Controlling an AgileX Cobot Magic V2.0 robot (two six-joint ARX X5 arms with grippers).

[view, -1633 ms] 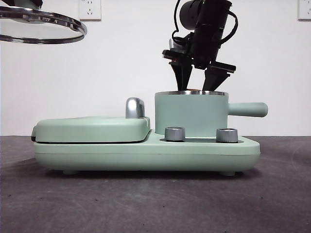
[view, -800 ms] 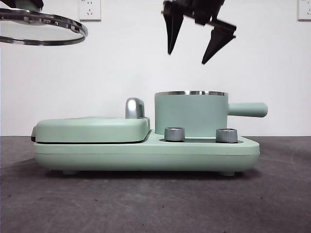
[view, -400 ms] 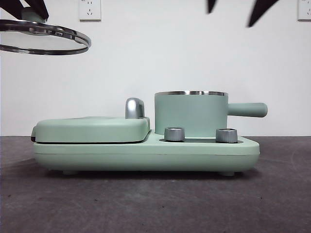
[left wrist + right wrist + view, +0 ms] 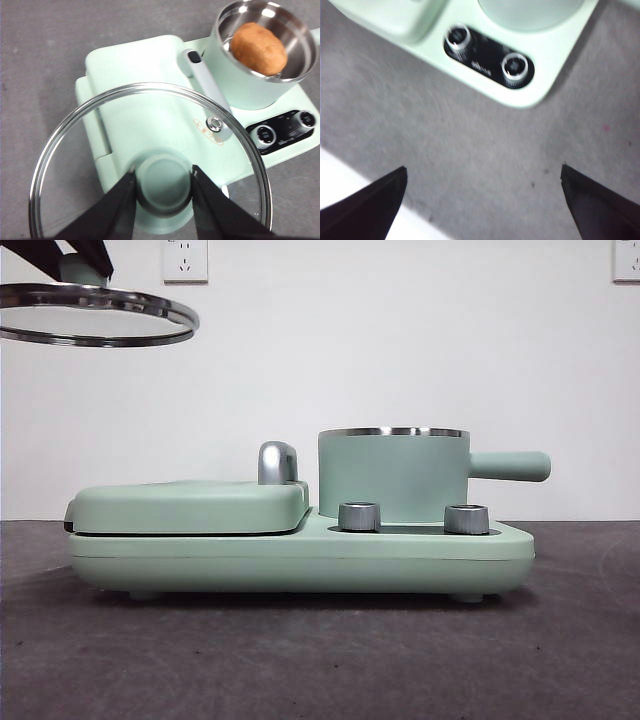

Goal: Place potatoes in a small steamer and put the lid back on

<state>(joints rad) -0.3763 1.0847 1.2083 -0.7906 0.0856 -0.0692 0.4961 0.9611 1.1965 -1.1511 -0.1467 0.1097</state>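
- Writing: you will find faint print on the black control panel [image 4: 285, 131] beside its two knobs; it is too small and blurred to read in either wrist view. No brand can be made out anywhere.
- Left gripper [image 4: 162, 175]: your left gripper has its jaws closed in on the mint-green knob of the lid [image 4: 75, 145], one jaw on each side of the knob. In the front view the lid [image 4: 95, 315] hangs level and high at the upper left, over the flat griddle cover [image 4: 190, 505] and well apart from the pot.
- Appliance: the green base [image 4: 300, 560] stands on the dark desk [image 4: 320, 660], griddle on the left, pot on the right, two steel knobs in front of the pot.
- Small steamer [image 4: 393, 475]: it stands upright and uncovered, its straight handle pointing to the right in the front view. The left wrist view shows its steel interior [image 4: 262, 37].
- Potato [image 4: 258, 48]: one orange-brown potato lies inside the small steamer, on its side, long axis running roughly across the bowl.
- Right gripper [image 4: 482, 200]: your right gripper is spread wide with nothing between its jaws, above the desk in front of the control panel. It does not show in the front view.
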